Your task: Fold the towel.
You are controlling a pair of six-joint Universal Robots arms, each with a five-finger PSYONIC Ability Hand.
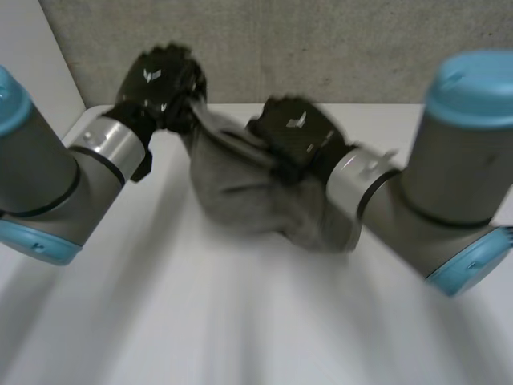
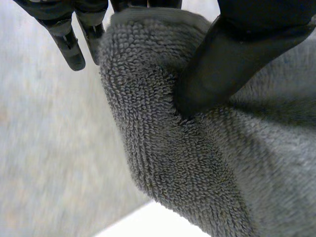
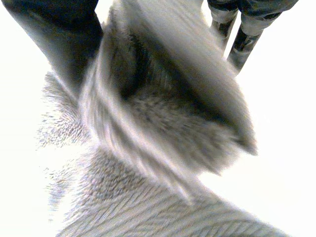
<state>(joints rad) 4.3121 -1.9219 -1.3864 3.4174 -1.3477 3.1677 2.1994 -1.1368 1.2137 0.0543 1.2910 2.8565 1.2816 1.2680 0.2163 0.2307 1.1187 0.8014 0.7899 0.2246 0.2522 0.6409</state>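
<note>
**Towel.** The grey towel [image 1: 240,188] is held up in a bunched, sagging mass between the two hands, at the far middle of the bench [image 1: 240,329]. No flat fold, squared edge or aligned corner is seen. Whether its lower part rests on the bench or hangs just over it cannot be told.

**Left hand.** The left hand [image 1: 160,80] is found at the towel's upper edge, on the robot's left. In its wrist view the thumb [image 2: 217,74] is pressed deep into the pile, with cloth pinched against the hand. Two fingers [image 2: 69,44] stand straight just beside the cloth.

**Right hand.** The right hand [image 1: 296,132] is set on the upper edge at the other side. In its wrist view a ridge of cloth is taken between thumb [image 3: 59,44] and fingers [image 3: 237,42]. The grip is judged a pinch, though the contact is blurred.

**Progress.** The task is judged to be at an early stage. The towel is grasped but not spread, and no fold is made. Laying it flat, bringing edge to edge and smoothing remain to be done.
</note>
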